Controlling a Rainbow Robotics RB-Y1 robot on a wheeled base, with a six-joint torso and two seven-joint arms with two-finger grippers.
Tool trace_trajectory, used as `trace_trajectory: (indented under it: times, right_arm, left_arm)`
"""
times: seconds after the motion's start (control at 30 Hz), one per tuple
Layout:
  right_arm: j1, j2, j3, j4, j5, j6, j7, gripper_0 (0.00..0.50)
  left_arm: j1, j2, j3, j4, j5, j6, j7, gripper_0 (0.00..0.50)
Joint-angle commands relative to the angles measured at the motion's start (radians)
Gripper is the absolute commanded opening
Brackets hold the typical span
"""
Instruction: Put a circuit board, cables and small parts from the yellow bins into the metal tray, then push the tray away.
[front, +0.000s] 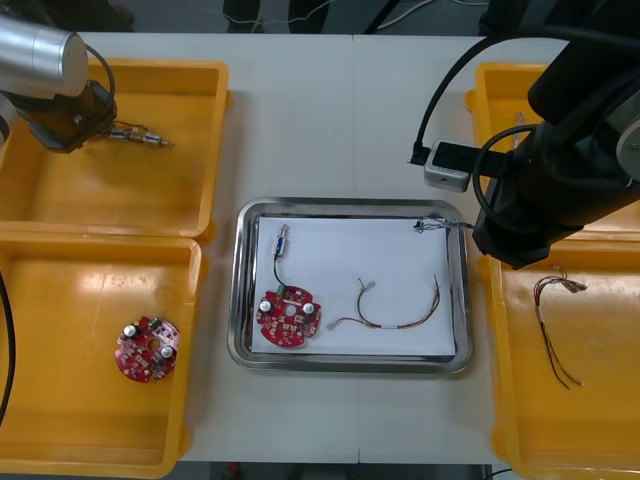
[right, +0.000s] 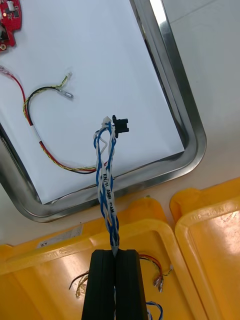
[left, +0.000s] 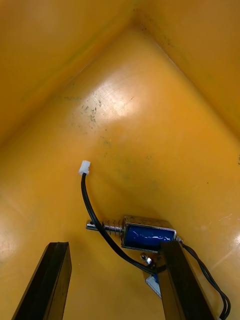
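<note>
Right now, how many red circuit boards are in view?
2 circuit boards: one in the metal tray, one in the near left yellow bin; others may be hidden.

Tray (front: 350, 205) far middle bare; circuit board (front: 288, 316) near left, red-yellow cable (front: 405, 325) near right.

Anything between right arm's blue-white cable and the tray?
Nothing visible. Right gripper, shut on the twisted blue and white cable, holds its end over the metal tray's bare corner; the red and yellow cable lies apart. Left gripper is open in a yellow bin.
</note>
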Motion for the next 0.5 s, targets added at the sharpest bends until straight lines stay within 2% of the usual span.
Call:
trace_trajectory:
  times: [0.03,0.33,0.5]
  right_arm:
    - [-0.104,-0.027,0.112,-0.013,0.034,-0.048,0.016,0.0]
    - [-0.143,0.033,0.203,0.059,0.08,-0.146,0.04,0.0]
    - [-0.189,0.038,0.293,0.097,0.093,-0.209,0.062,0.0]
  left_arm:
    - [-0.027,-0.009,-0.009,-0.008,-0.016,-0.017,-0.065,0.5]
    - [0.003,-0.01,-0.009,-0.008,-0.024,-0.052,-0.076,0.5]
    - [0.005,-0.01,-0.009,-0.008,-0.024,-0.051,-0.081,0.5]
